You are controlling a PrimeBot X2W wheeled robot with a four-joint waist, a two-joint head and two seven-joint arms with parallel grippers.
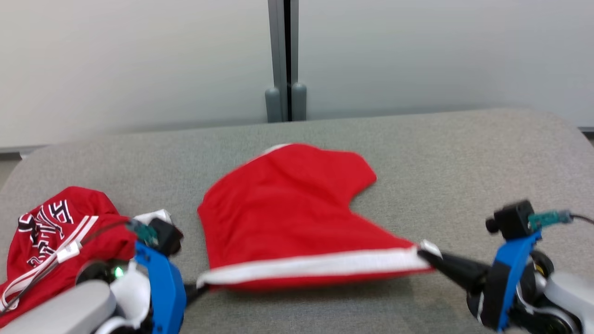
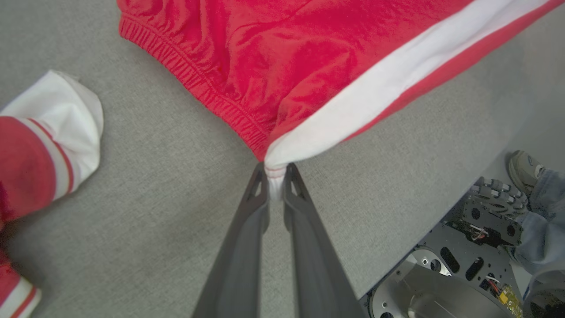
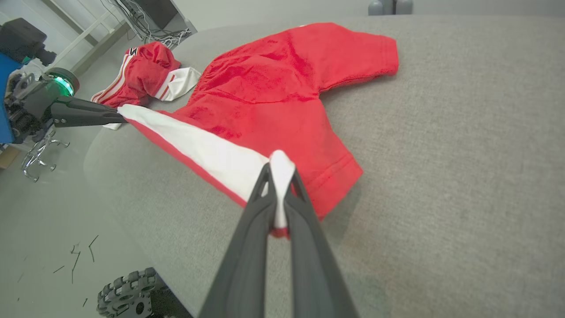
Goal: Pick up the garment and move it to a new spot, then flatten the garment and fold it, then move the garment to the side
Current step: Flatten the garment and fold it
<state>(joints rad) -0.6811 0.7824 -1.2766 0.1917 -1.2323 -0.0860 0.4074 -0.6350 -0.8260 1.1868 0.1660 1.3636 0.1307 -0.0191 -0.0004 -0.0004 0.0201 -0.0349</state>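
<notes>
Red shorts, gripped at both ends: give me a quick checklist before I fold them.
1. Left gripper shut on the waistband corner of the red shorts: ok.
2. Right gripper shut on the hem end of the white stripe: ok.
3. Stripe pulled straight between the grippers: ok.
4. Shorts lying flat on the table: not ok, the near edge is lifted and the cloth is rumpled.
5. Other red garment apart from the shorts: ok, a gap shows.
6. Person's shoe beside the table, clear of the arms: ok.
</notes>
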